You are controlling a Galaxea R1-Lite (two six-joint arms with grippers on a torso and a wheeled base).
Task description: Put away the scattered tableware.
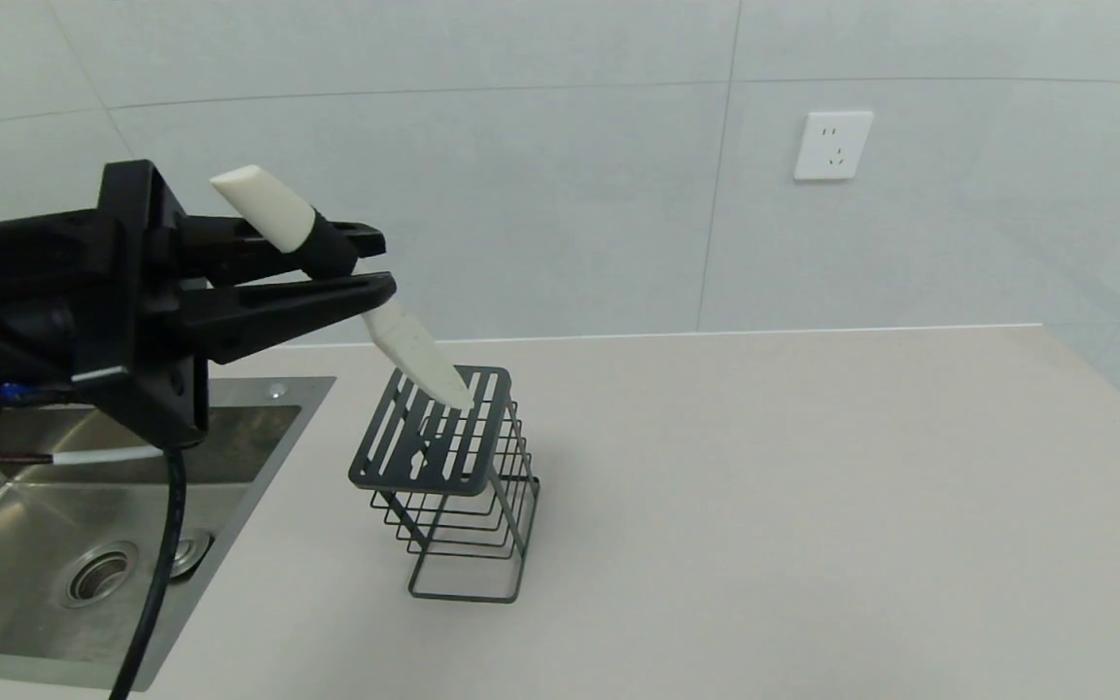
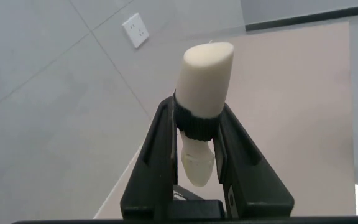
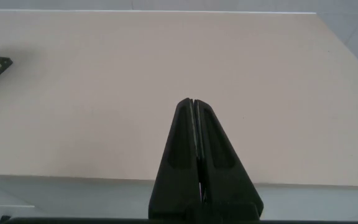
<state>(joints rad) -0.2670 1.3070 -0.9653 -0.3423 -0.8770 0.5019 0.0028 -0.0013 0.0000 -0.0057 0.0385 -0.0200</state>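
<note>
The left gripper [image 1: 380,261] is closed narrow on a white knife [image 1: 412,350]. Both fingers press on the black band between the handle and the blade. The handle points up and away from the gripper, and the blade slopes down toward a black wire rack [image 1: 424,442]. The tip of the blade lies at the slotted top plate of the rack; it seems to touch the plate, but I cannot tell this for sure. The rack stands upright on the counter [image 1: 813,506], just beside the steel sink [image 1: 16,525] and not far from the back edge. The right gripper [image 3: 193,102] has its fingers pressed together with nothing between them, and it hangs over the counter near the front edge, well apart from the rack.
</note>
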